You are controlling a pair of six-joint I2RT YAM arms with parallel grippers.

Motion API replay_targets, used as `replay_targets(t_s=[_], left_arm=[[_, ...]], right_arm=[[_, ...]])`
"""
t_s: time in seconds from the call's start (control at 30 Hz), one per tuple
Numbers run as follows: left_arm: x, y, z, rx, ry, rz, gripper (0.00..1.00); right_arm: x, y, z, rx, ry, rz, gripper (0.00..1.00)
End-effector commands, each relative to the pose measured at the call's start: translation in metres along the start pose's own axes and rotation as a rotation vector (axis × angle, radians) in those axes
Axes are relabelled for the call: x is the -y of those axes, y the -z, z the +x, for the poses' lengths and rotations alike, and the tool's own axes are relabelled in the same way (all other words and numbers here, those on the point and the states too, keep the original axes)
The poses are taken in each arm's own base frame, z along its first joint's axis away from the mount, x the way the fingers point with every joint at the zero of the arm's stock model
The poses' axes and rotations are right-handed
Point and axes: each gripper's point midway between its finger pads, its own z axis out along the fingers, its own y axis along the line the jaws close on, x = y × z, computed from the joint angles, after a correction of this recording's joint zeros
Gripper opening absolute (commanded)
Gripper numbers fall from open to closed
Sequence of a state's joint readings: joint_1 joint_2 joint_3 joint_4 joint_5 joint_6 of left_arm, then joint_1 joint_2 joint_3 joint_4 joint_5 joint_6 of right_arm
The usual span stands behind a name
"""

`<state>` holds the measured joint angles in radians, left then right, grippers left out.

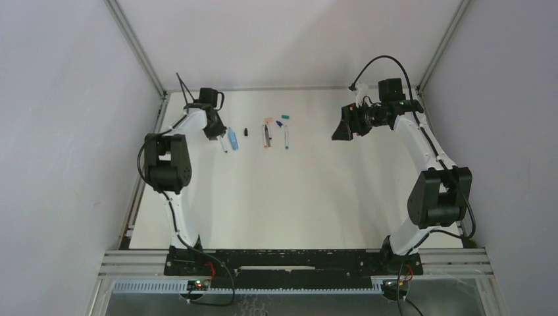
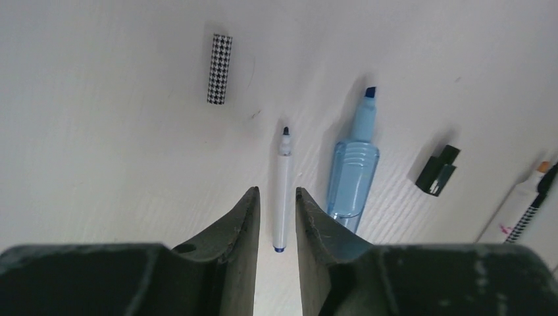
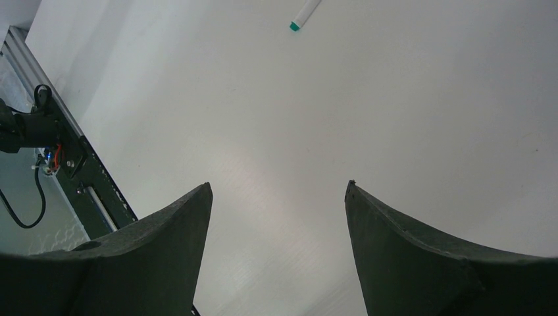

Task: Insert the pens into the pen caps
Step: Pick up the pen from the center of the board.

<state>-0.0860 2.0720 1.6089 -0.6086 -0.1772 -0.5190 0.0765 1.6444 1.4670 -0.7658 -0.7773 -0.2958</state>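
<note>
The left arm is reaching over the left part of the table, its gripper [image 2: 276, 191] sitting narrow astride a white pen [image 2: 283, 171]; whether it is pinching is unclear. The right gripper [image 3: 278, 184] is hovering, spread wide, with a teal-tipped pen [image 3: 304, 13] cut off.

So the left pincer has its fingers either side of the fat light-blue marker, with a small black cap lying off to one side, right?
Not quite. The fingers of the left pincer flank the thin white pen, not the light-blue marker, which lies just outside them. The left wrist view shows it. The black cap does lie off to one side.
</note>
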Motion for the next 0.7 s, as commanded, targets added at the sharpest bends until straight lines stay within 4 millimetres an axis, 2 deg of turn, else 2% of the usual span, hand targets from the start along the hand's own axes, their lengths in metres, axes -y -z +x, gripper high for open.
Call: replay_targets(t_s=[0.0,0.17,0.53,0.67], left_arm=[[0.002,0.002,-0.003,-0.016,-0.029,0.003,0.3],[0.008,-0.002,0.005,-0.043,-0.045,0.015,0.3],[0.004,0.0,0.009,-0.07,-0.074,-0.023,0.3],[0.008,-0.001,0.007,-0.061,-0.088,-0.021,0.3]], right_arm=[[-0.001,-0.004,-0.003,0.015,-0.01,-0.025,0.81],[-0.002,-0.006,-0.002,0.016,-0.016,-0.035,0.81],[-0.003,-0.005,-0.002,0.02,-0.018,-0.038,0.8],[-0.004,-0.005,-0.002,0.02,-0.021,-0.043,0.8]])
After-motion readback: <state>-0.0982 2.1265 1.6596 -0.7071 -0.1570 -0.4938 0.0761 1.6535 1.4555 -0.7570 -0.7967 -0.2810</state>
